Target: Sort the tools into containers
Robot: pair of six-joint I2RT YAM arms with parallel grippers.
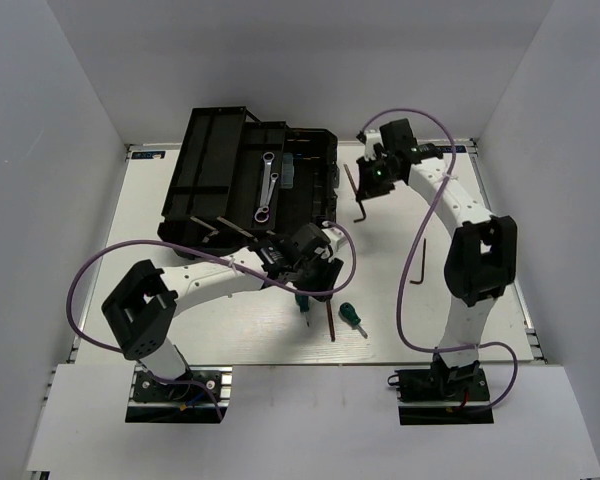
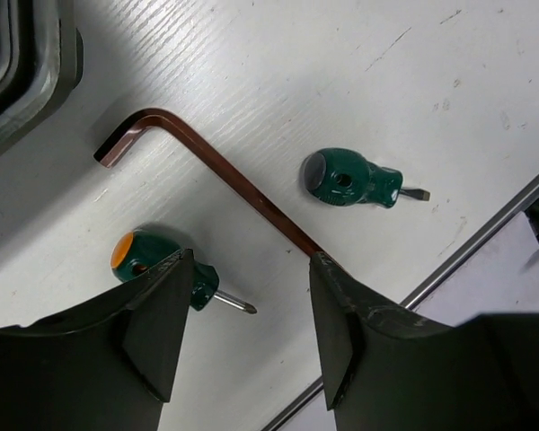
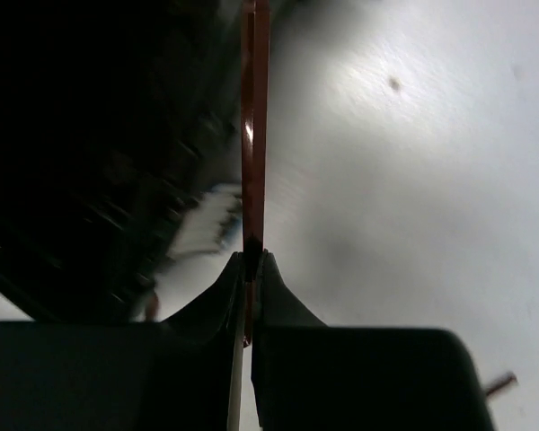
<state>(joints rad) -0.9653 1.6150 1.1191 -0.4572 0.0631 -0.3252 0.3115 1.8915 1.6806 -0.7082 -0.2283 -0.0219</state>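
Observation:
The black toolbox (image 1: 230, 175) lies open at the back left, with two silver wrenches (image 1: 267, 185) in one compartment. My left gripper (image 1: 315, 268) is open and empty just in front of it, above two green-handled screwdrivers (image 1: 302, 302) (image 1: 352, 318) and a dark hex key (image 1: 331, 320). In the left wrist view (image 2: 250, 269) the orange-capped screwdriver (image 2: 153, 260) lies by the left finger, the hex key (image 2: 207, 162) runs under the right finger, and the other screwdriver (image 2: 350, 178) lies beyond. My right gripper (image 1: 372, 185) (image 3: 251, 260) is shut on a second hex key (image 3: 254, 135) (image 1: 359, 198) beside the toolbox's right edge (image 3: 90, 162).
A third hex key (image 1: 421, 262) lies on the white table next to the right arm. A purple cable loops over each arm. The table's front metal rail (image 2: 485, 238) is close in front of the screwdrivers. A toolbox corner (image 2: 27, 63) shows at the upper left of the left wrist view.

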